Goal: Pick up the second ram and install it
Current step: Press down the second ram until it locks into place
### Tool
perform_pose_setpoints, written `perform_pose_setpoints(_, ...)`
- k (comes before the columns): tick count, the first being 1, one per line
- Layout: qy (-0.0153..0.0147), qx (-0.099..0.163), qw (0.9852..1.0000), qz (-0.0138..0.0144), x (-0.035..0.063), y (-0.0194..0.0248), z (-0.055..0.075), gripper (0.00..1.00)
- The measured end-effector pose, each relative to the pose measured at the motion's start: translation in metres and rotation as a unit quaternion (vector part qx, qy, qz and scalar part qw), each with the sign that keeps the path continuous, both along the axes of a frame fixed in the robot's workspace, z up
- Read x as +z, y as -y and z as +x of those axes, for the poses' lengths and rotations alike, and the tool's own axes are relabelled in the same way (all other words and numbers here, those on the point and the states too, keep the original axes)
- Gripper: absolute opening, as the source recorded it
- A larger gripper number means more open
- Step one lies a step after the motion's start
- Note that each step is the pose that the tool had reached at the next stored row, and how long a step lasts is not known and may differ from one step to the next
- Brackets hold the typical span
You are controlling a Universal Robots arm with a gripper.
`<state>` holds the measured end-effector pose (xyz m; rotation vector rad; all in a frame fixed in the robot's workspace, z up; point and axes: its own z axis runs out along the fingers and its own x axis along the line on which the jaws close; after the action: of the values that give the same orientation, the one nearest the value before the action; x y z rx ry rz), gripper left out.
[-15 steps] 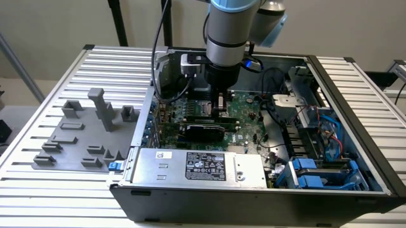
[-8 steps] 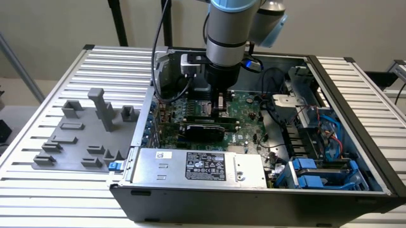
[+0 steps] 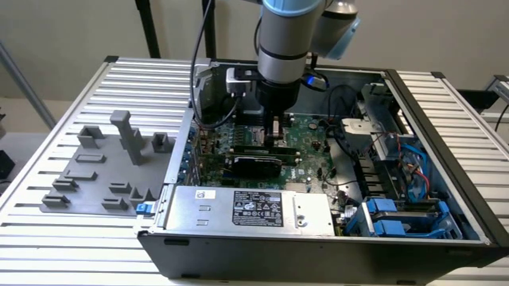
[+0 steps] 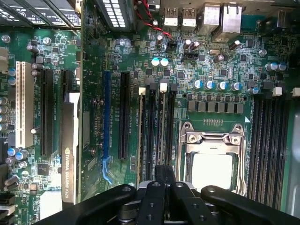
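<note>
Second ram [image 4: 164, 183]: thin stick; the tool [image 4: 164, 199] is shut and empty, pointing down at the memory slots [image 4: 154, 126] directly beneath. Judged light, stiff, brittle at the chips; best held by the top edge. CPU socket [image 4: 213, 164] just beside the tool; black expansion card [image 3: 256, 159] near, inside the computer case [image 3: 318, 238].

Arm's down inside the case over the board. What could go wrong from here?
1. The gripper hangs over narrow memory slots packed side by side; slight misalignment could hit the wrong slot.
2. The processor socket lies right beside them and could take a knock.
3. Loose cables hang near the arm and might snag.
</note>
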<state>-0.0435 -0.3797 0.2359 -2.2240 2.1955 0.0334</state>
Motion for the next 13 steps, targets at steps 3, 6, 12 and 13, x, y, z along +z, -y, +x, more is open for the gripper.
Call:
perform_pose_setpoints(3, 0.0, 0.0, 1.0, -0.0002, -0.0019, 0.0, -0.0004, 0.11)
perform_pose_setpoints(6, 0.0005, 0.0, 1.0, -0.0002, -0.0047, 0.0, -0.001, 0.11)
perform_pose_setpoints(12, 0.0017, 0.0, 1.0, -0.0006, -0.01, 0.0, -0.0021, 0.11)
perform_pose_setpoints(13, 0.0018, 0.0, 1.0, -0.0006, -0.0101, 0.0001, -0.0022, 0.11)
